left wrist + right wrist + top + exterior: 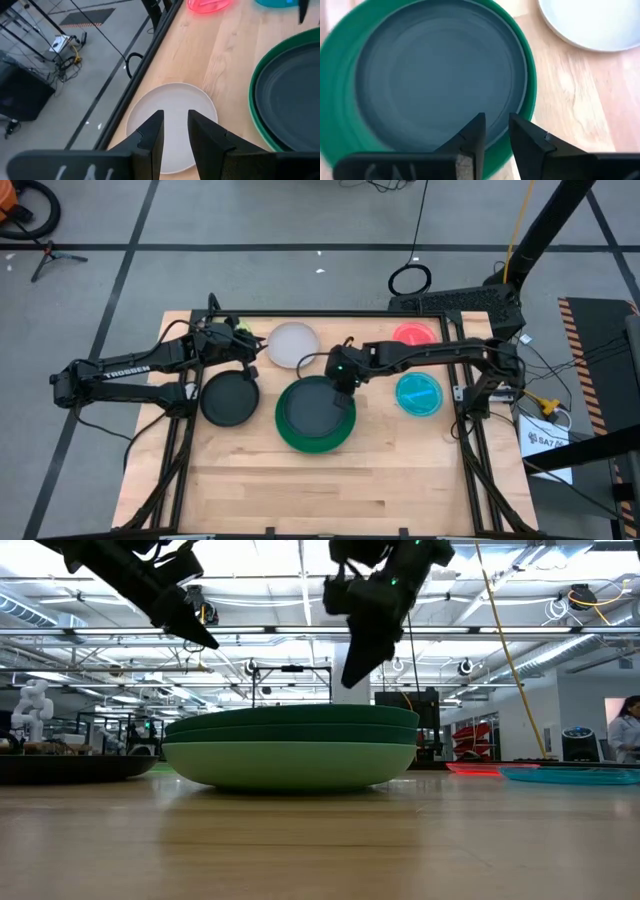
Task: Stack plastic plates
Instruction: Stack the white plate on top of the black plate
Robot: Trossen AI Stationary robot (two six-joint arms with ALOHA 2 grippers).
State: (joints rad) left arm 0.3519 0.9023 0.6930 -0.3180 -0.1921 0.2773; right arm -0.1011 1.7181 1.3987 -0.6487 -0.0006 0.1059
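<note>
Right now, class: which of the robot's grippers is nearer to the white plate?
The left. The left gripper hovers beside the white plate, which fills its wrist view past its fingers. The right gripper hangs over the green plate stack, farther away.

**My two arms, as the cameras show them**

Both of my arms are dark, nearly black, built of slim tube links with blocky joint housings between them. The left arm [120, 372] carries white lettering along its forearm — TROSSEN, as I read it from above. The right arm [440, 355] shows a small green light near its wrist, and thin black cables loop beside its joints. Each gripper — left gripper [175, 131], right gripper [496, 131] — has two flat, dark, angular fingers tapering to blunt tips, mounted on a dark crossbar bearing faint pale markings.
</note>
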